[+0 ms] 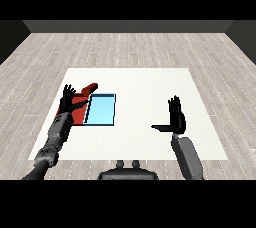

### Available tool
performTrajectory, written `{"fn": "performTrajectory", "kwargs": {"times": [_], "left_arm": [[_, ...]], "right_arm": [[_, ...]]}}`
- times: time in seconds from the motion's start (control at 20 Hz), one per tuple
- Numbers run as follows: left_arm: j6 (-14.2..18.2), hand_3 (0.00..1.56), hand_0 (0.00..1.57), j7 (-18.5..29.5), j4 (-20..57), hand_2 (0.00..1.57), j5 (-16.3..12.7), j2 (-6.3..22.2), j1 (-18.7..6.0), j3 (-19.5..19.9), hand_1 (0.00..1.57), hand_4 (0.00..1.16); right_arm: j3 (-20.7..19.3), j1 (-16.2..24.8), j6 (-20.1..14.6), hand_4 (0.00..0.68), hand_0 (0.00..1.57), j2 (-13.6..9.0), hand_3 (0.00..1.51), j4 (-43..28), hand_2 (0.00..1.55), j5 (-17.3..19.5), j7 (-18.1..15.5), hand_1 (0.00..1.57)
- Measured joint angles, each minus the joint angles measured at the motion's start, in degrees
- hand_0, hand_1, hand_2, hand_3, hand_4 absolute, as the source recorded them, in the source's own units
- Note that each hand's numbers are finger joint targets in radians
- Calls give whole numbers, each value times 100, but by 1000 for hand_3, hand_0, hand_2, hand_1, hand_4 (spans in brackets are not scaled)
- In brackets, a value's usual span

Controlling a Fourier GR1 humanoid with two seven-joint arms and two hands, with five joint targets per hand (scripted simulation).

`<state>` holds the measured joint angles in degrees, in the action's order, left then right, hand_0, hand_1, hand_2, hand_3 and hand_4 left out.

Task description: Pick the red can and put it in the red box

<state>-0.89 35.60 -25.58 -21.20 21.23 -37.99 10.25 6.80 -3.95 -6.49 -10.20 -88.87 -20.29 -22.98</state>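
While my left hand point(67, 103) was open over the red tray point(80, 114) | red can point(89, 90) lay at its far edge | right hand point(176, 118) open, well apart | risk: fingers could nudge the can away.

The left robot hand point(68, 99) hangs over the red tray point(80, 113), covering most of it, with the red can point(89, 89) just beyond at the far edge. The light blue tray point(101, 108) lies uncovered beside it. Bare tabletop point(142, 89) stretches between the trays and the right robot hand point(175, 117).
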Motion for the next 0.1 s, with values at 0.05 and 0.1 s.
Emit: {"fn": "performTrajectory", "kwargs": {"times": [0.05,0.1], "left_arm": [[-177,0,0,170,-202,0,-99,-170,59,19,0,0],[-305,0,0,316,-419,0,-154,-335,154,-5,0,0]], "right_arm": [[4,15,44,0,0,-32,0,-2,0,4,-10,0],[0,16,92,0,0,-62,0,21,0,10,-33,0]]}}
